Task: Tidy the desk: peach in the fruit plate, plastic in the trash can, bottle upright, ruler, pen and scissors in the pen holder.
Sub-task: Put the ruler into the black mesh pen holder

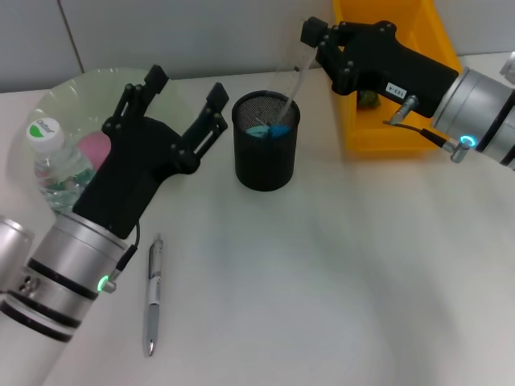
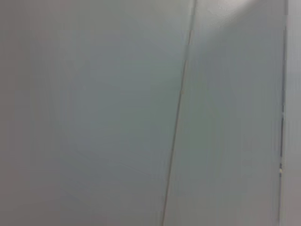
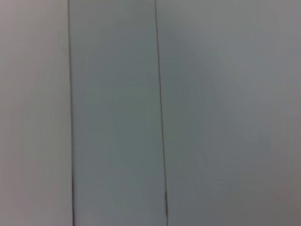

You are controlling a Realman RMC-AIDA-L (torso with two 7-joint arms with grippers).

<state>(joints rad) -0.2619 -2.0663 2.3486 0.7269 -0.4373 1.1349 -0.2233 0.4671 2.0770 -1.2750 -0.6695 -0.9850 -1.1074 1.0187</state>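
Over the black mesh pen holder [image 1: 265, 150], right gripper [image 1: 310, 34] is closed on a clear ruler [image 1: 294, 80] whose lower end dips inside w/ blue scissors [image 1: 269, 129]. Left gripper [image 1: 187, 96] hovers empty, fingers spread wide, beside fruit plate [image 1: 68, 92] w/ peach [image 1: 94, 147] & upright bottle [image 1: 55, 163]. Pen [image 1: 153, 293] lies on desk [image 1: 338, 273]. Yellow trash can [image 1: 394, 96] behind.

**Open table in front, crowded back edge**

The lower right of the table [image 1: 362, 305] lies bare. At upper centre the pen holder [image 1: 265, 151] stands between the left end effector [image 1: 187, 103] and the right end effector [image 1: 310, 36]; a pen [image 1: 153, 293] lies at lower left.
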